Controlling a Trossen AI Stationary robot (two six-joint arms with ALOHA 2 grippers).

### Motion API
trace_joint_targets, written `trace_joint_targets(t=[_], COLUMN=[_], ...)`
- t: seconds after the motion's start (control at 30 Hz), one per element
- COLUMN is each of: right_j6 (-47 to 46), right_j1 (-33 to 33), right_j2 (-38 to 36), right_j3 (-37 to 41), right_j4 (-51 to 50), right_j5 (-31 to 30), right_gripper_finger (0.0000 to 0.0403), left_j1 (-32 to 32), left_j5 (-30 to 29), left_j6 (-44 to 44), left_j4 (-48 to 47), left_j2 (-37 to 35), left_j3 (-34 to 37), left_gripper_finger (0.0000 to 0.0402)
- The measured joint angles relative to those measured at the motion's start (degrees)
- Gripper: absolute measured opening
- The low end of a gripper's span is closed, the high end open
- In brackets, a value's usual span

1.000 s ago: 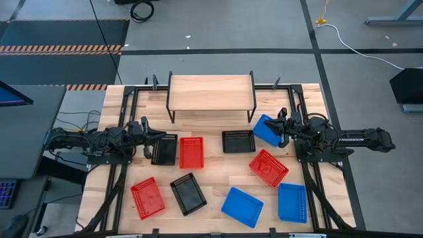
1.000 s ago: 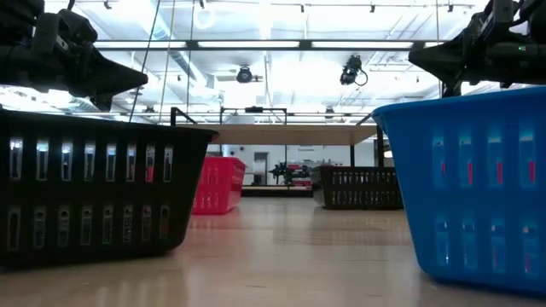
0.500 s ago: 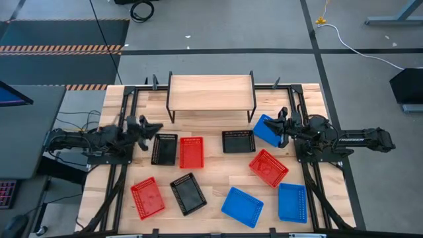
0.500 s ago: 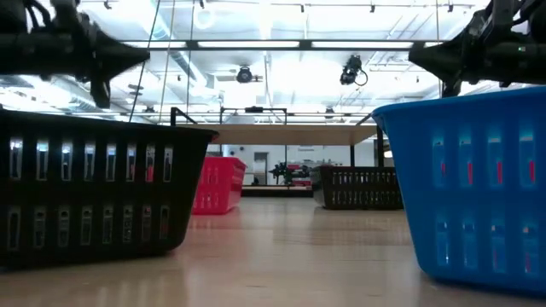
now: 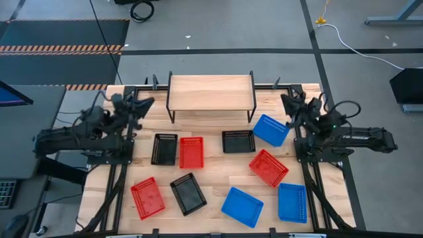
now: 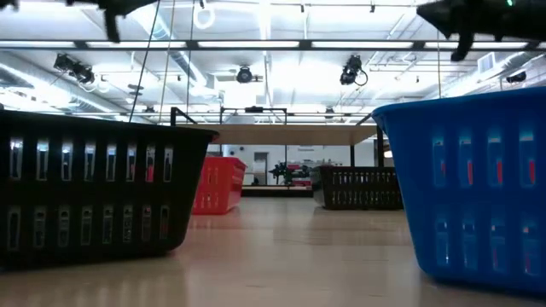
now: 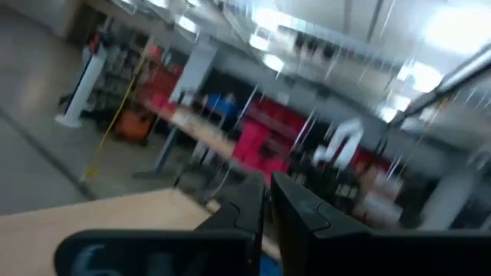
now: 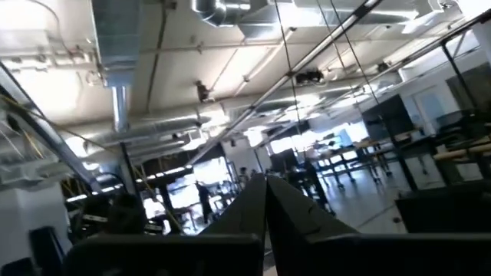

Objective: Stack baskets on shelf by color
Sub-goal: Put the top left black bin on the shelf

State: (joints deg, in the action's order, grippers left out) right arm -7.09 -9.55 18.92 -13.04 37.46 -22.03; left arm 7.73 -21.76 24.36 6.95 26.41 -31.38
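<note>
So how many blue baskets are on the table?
3. One blue basket sits tilted near the shelf's right end. Another lies along the front edge. The last is right beside it, in the front right corner. None seem hidden.

You see a black basket [image 6: 90, 196] close on the left, a blue basket [image 6: 469, 192] close on the right, and a red basket [image 6: 217, 185] beside the shelf [image 6: 281, 134] beyond.
</note>
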Motion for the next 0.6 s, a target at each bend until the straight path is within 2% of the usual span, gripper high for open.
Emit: trace_joint_targets(t=[0.1,0.2,0.3,0.37,0.47,0.6], right_j6=[-0.35,-5.69,-14.66,-18.85,-22.08,-20.16], right_j1=[-1.46,-3.13,-5.04,-6.15,-7.16,-7.60], right_j2=[4.78,10.97,18.37,23.54,30.18,36.06], right_j3=[-8.26,-17.52,-26.88,-32.58,-39.19,-44.95], right_j4=[-8.02,-20.32,-34.81,-40.48,-40.39,-33.75], right_j5=[0.41,0.65,1.82,4.97,8.89,10.04], right_gripper_finger=[0.0014,0.0014,0.0014,0.0014,0.0014,0.0014], left_j1=[2.20,4.62,6.95,8.24,8.87,8.78], left_j5=[2.88,5.44,7.52,9.61,12.14,14.89], left_j6=[0.21,2.57,5.79,7.95,10.80,8.07], left_j4=[-9.99,-18.16,-20.78,-20.91,-20.95,-21.95], left_j2=[8.95,17.68,24.56,27.74,31.83,34.28], left_j3=[-8.77,-16.25,-23.06,-27.16,-33.09,-38.53], left_gripper_finger=[0.0033,0.0030,0.0028,0.0029,0.0033,0.0036])
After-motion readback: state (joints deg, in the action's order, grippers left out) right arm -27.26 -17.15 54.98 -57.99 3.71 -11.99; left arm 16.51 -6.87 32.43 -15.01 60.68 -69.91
